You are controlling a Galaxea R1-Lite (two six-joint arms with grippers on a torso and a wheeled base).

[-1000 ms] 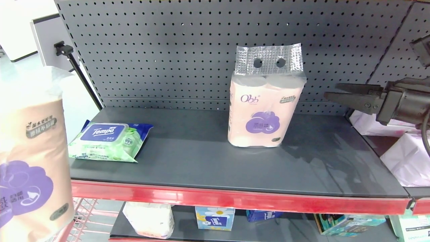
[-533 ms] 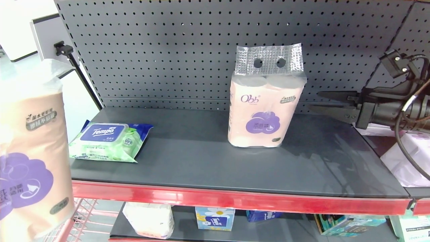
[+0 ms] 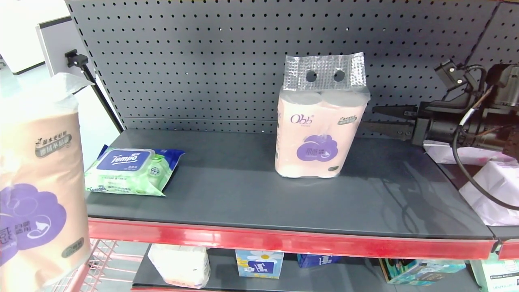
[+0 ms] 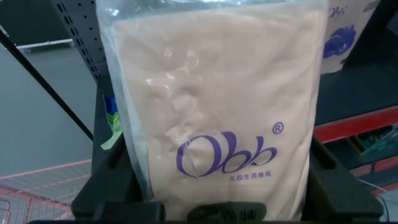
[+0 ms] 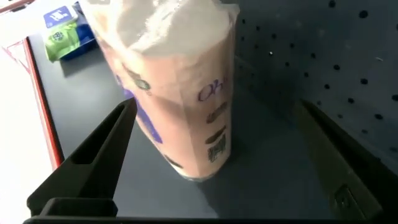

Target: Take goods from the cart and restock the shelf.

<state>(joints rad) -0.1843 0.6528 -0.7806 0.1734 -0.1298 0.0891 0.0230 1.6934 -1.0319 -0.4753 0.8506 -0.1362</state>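
Observation:
A pink toilet-paper pack (image 3: 320,134) with a purple cloud print stands upright on the grey shelf (image 3: 227,194), near the pegboard. My right gripper (image 3: 371,117) hovers just to its right, open, fingers pointing at the pack's side. In the right wrist view the same pack (image 5: 180,93) stands just ahead of the right gripper (image 5: 216,106), whose jaws are spread wider than the pack. My left gripper (image 4: 217,174) is shut on a second pink pack (image 4: 217,112). That pack (image 3: 36,182) hangs at the far left, in front of the shelf's left end.
A green wet-wipes pack (image 3: 131,166) lies flat on the shelf's left part. Bare shelf lies between it and the standing pack. The shelf has a red front edge (image 3: 284,239). Pink packs (image 3: 490,190) fill the neighbouring shelf on the right. A red wire cart (image 3: 105,263) is at lower left.
My right gripper has moved left along the shelf, closing in on the standing pack's right side. The pack in my left gripper has barely shifted.

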